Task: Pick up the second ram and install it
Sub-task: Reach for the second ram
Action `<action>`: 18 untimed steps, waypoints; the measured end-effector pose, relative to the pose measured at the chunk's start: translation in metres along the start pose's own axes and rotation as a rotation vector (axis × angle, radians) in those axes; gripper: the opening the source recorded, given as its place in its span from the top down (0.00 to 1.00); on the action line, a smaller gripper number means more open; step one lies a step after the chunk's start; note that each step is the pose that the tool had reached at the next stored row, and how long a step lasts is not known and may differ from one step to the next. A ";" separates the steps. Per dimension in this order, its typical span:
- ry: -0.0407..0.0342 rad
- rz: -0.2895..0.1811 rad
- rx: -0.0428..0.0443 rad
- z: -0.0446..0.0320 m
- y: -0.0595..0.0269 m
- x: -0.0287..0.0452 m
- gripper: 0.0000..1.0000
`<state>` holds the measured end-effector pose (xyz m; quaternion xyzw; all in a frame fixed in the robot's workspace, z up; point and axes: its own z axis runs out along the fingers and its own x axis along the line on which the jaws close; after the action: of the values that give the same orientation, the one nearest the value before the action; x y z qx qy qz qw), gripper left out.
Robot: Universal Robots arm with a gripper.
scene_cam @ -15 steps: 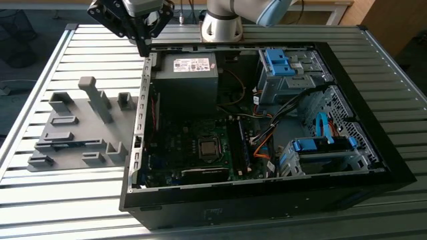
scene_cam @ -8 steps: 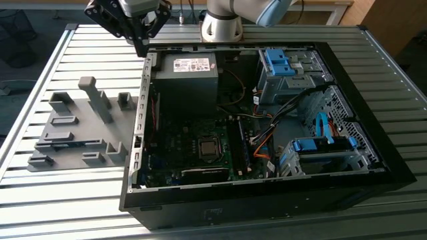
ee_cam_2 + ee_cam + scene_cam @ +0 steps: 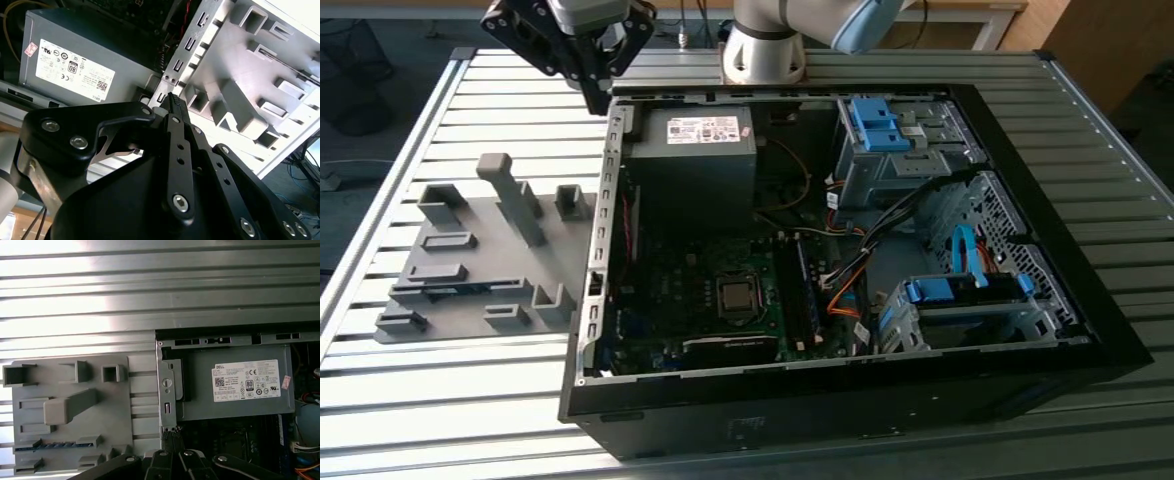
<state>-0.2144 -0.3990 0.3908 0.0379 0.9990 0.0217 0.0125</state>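
Gripper (image 3: 595,92) hangs over the table at the far side, at the exterior view's left of the open computer case (image 3: 854,400), just above its far corner. Its fingers are pressed together, with nothing between them. Ram (image 3: 443,291) lies edge-on as a thin dark strip in the grey holder tray (image 3: 480,250), at the tray's near left, well apart from the gripper. A clean pick likely means gripping the flat faces at mid-length and lifting straight up. Count: one gripper, one ram in the tray, one tray, one case.
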 end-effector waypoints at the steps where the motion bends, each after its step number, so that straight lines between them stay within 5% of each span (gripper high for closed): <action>1: -0.0001 0.000 -0.0001 0.0000 -0.0001 0.0007 0.89; 18: 0.0000 0.000 0.0000 0.0001 -0.0011 0.0152 0.89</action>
<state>-0.2296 -0.3989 0.3902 0.0379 0.9990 0.0217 0.0125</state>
